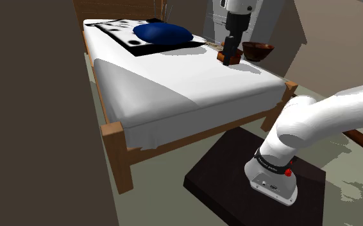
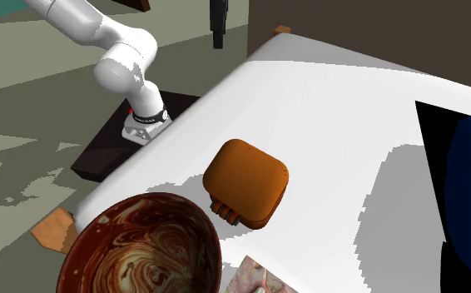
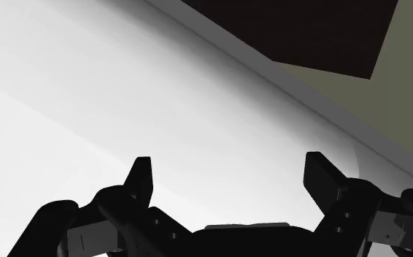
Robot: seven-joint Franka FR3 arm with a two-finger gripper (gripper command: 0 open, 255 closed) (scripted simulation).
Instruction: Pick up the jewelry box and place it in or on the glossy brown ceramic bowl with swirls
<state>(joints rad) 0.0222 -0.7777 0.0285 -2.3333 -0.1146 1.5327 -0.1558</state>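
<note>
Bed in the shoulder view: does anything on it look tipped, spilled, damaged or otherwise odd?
Nothing stands out. The rounded orange-brown jewelry box lies closed and flat on the white bed sheet. The glossy brown swirled bowl stands upright beside it. The black gripper hangs open above the sheet, holding nothing.

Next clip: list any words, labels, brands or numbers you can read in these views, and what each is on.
On the black band around the arm's base: faint pale lettering, too blurred to read.
On the jewelry box and the bowl: no writing.
No legible text anywhere.
</note>
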